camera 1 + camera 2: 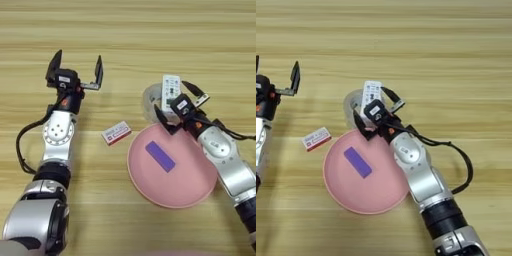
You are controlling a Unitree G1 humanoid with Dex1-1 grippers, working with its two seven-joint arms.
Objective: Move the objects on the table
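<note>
A white remote control (171, 88) lies just beyond the pink plate (192, 192), overlapping the right rim of a clear tape roll (148, 101). My right gripper (169, 96) stands open, its two black fingers spread on either side of the remote's near end with gaps showing. A flat purple block (160, 156) lies on the plate, left of its middle. My left gripper (76, 66) is open over bare table (150, 30) at the left, holding nothing.
A small red and white box (116, 133) lies between the two arms, just left of the plate. The left forearm runs down the left side, and the right arm crosses the plate's right rim.
</note>
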